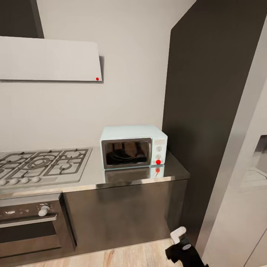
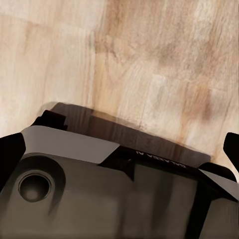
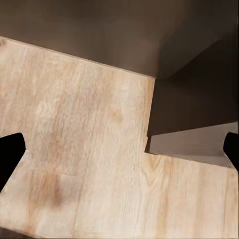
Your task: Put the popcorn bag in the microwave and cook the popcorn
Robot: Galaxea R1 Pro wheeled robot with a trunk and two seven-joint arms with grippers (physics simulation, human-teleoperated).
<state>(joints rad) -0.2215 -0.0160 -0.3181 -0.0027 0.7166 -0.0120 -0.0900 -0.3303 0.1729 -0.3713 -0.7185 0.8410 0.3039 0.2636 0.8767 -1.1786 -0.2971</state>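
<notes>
Microwave (image 1: 133,147) at 12 o'clock on the bench (image 1: 174,171), door closed. Popcorn bag unseen, so fetching, loading and heating remain, I judge. My grippers (image 3: 119,149) hang wide open, empty.

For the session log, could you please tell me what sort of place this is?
A home kitchen, most likely: a steel gas hob set in a glossy grey countertop, a pale blue microwave beside it, and dark brown cabinets below.
</notes>
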